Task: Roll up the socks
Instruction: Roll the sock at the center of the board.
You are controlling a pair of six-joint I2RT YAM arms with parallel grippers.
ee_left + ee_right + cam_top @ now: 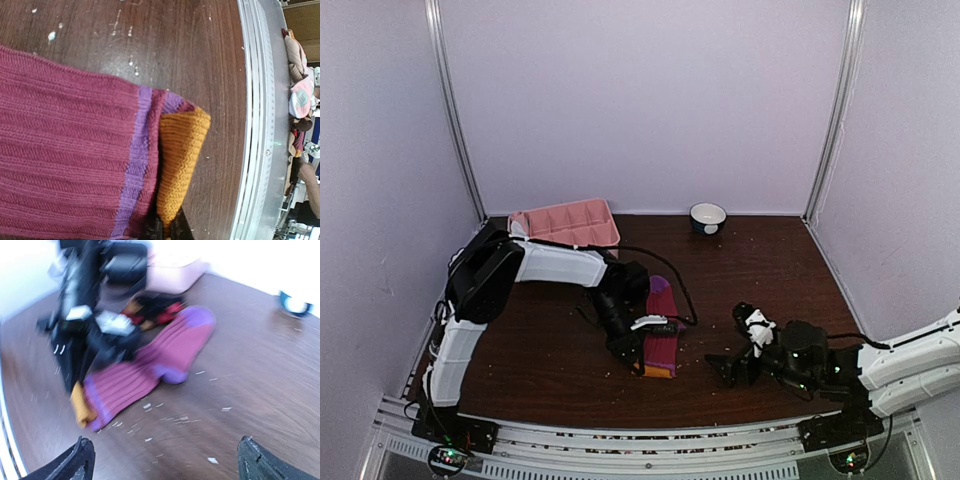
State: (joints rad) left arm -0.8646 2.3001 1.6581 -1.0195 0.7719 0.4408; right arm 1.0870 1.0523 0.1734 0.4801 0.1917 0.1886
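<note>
A magenta sock (662, 348) is laid flat near the middle of the table's (550, 370) near edge, running lengthwise toward the far edge. Its orange end is pinched by the left gripper (167, 227), the jaws pressed together on the fabric. The right gripper (167, 460) is spread wide, empty, to the sock's right. A black sock (156, 311) is bunched behind the left arm, partly hidden.

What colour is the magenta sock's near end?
The sock end is orange, past a purple band; clearest in left wrist view.
</note>
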